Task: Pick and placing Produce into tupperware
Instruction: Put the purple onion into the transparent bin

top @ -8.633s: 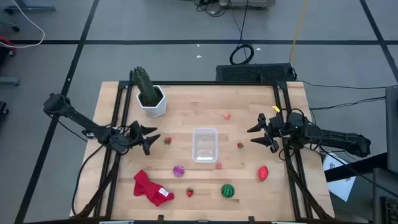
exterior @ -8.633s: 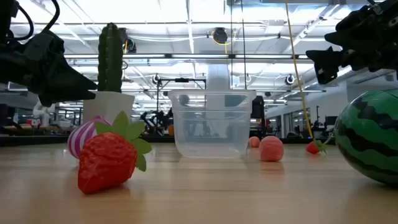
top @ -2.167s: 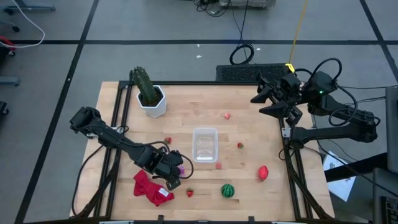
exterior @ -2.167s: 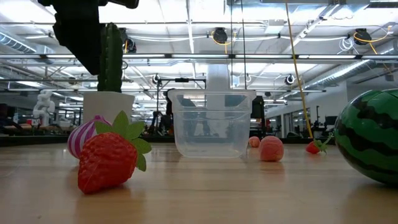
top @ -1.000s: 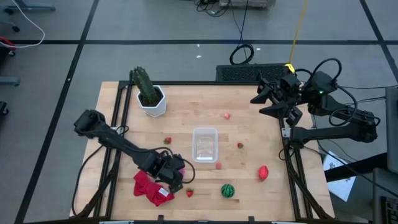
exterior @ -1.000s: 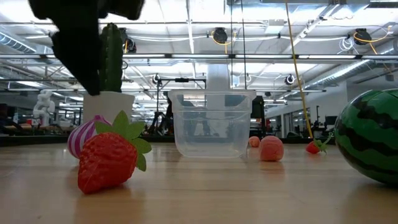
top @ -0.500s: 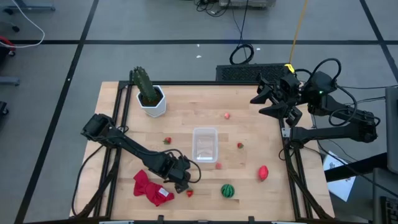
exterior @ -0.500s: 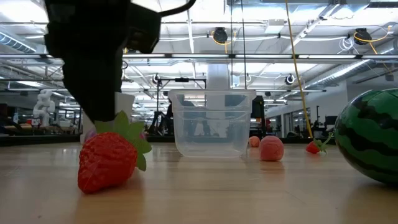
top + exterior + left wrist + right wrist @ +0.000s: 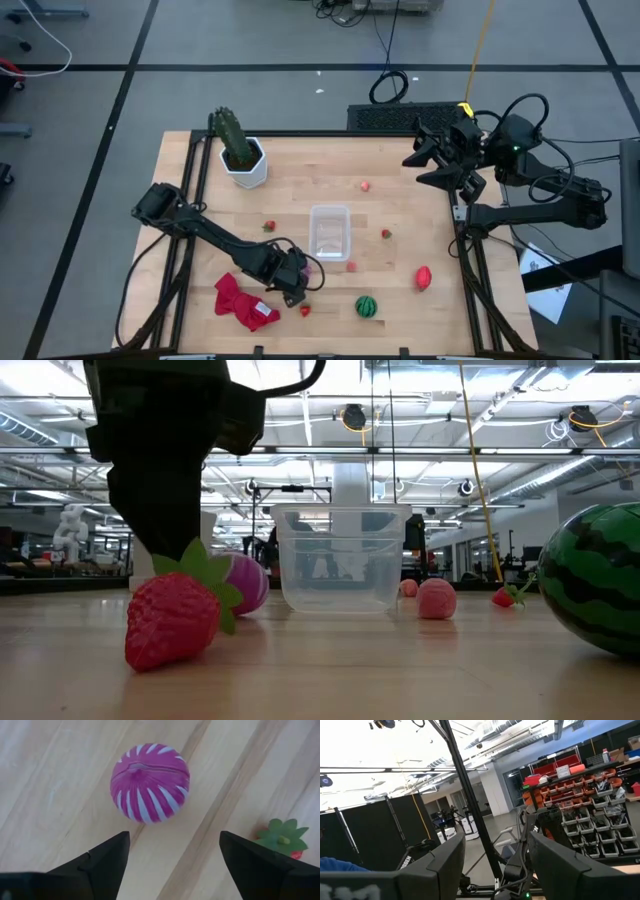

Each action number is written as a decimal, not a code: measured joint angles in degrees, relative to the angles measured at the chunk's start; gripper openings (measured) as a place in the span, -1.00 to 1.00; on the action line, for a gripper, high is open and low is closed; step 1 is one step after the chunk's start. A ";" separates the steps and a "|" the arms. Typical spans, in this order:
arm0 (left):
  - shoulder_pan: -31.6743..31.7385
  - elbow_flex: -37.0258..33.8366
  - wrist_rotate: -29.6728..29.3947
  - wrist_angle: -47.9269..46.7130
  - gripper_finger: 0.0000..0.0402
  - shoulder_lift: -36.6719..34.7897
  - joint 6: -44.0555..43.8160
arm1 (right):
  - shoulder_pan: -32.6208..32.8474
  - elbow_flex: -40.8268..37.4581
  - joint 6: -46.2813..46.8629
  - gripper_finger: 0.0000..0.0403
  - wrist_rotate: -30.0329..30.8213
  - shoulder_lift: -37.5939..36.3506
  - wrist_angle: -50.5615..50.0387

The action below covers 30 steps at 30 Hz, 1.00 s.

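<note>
Left end effector [image 9: 172, 847] open above purple ball [image 9: 149, 782].

High view: overhead, slanting down, takes in the whole desk [image 9: 400, 215]. Low view: desk-top height, level, very close to the strawberry [image 9: 172, 620]. Left wrist view: looks down, close on the purple striped ball [image 9: 150, 782], shared with the low view. Right wrist view: faces the room beyond.
</note>
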 joint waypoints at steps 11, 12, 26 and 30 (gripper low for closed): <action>0.90 0.00 -2.02 0.28 0.58 0.00 -1.47 | 0.01 0.00 0.03 0.04 0.00 0.02 -0.02; 1.08 0.00 -2.18 0.28 0.58 0.00 -1.45 | 0.01 0.00 0.04 0.04 0.00 0.02 -0.01; 1.22 0.00 -2.11 2.14 0.53 0.46 0.32 | 0.00 0.00 0.07 0.04 0.07 0.02 -0.03; 1.53 0.00 -2.89 2.14 0.54 0.46 0.93 | 0.02 0.00 0.07 0.04 0.13 0.04 -0.03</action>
